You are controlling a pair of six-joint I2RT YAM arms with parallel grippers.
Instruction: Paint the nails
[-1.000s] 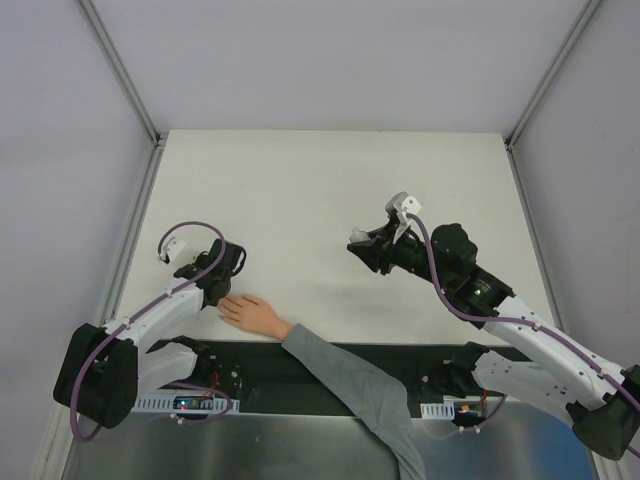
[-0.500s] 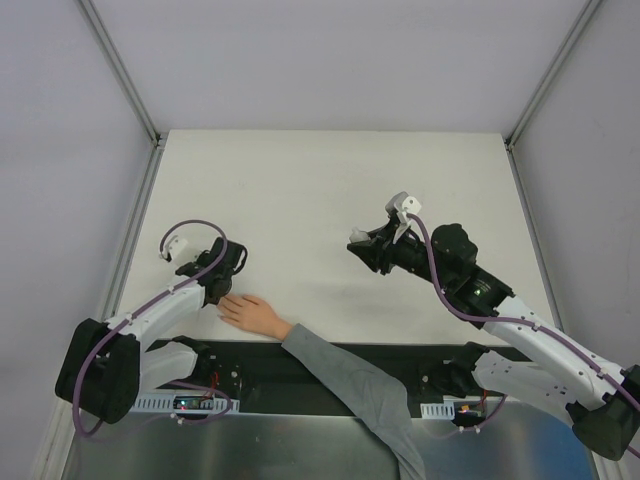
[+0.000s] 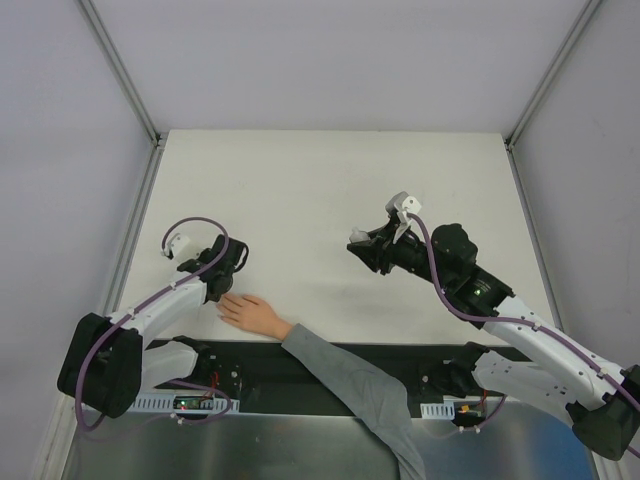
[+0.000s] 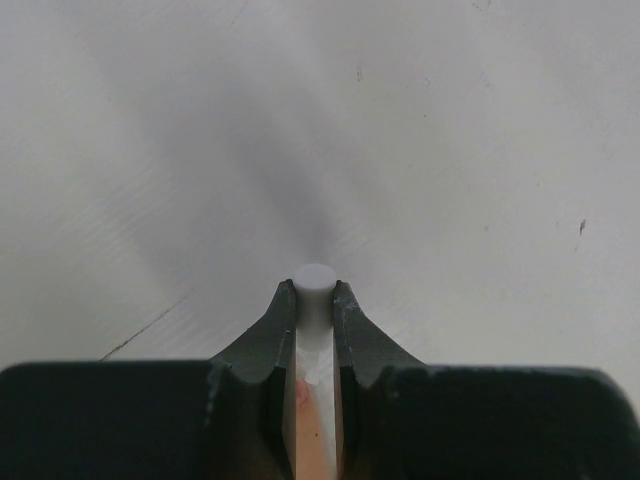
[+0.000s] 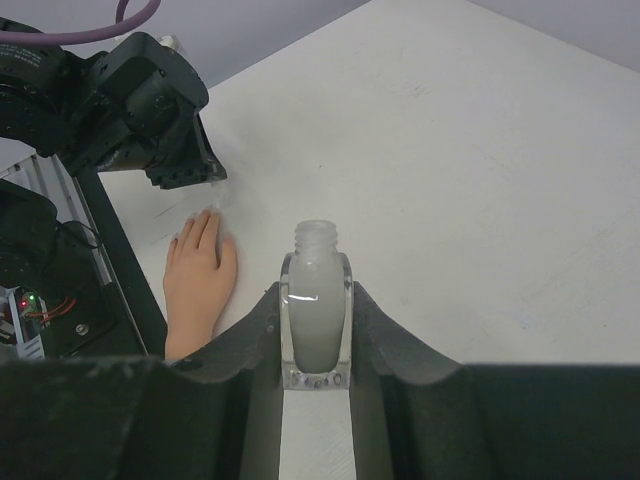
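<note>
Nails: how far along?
Done: the bottle is uncapped and clamped in the right gripper. In hand: the left gripper grips the white cap at the fingertips of the hand. Remaining: no polish shows on the nails, though they are tiny.

Top overhead, far; wrists close, low; right shares hand (image 3: 252,312).
</note>
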